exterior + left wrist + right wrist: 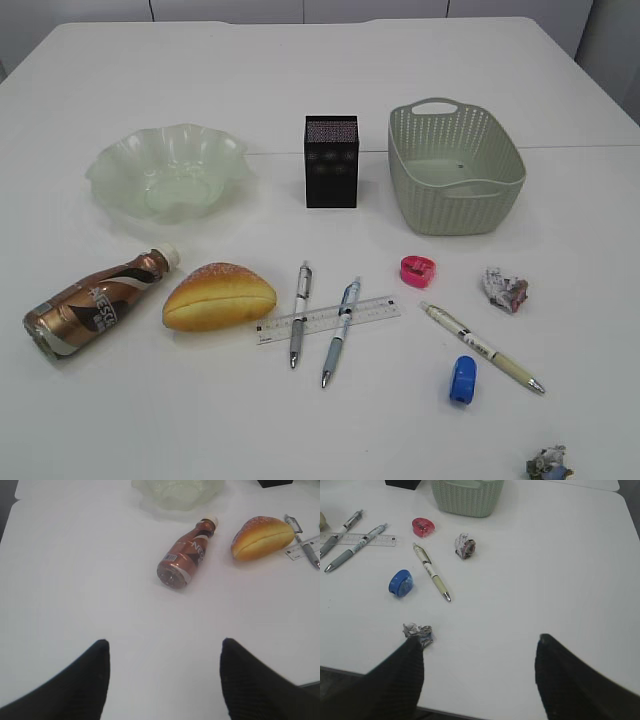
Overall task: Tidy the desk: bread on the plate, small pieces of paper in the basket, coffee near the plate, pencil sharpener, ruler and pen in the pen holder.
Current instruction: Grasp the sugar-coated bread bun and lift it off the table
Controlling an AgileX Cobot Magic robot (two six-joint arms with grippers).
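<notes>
Paper scrap (418, 632) nearest, at near right table (320, 100) edge, just beside right pincer (480, 672) left fingertip. Basket (457, 168) far beyond it. Right arm nearer. Both pincers spread, empty; left pincer (162, 672) faces coffee bottle (186, 555).

White worktop (320, 90). Rear row, left to right: plate (168, 171), pen holder (331, 161), basket (455, 166). Front, left to right: coffee (92, 302) on its side, bread (218, 297), ruler (328, 319) under two pens (300, 313), pink sharpener (418, 271), third pen (482, 347), blue sharpener (462, 379), two paper scraps (505, 289).
</notes>
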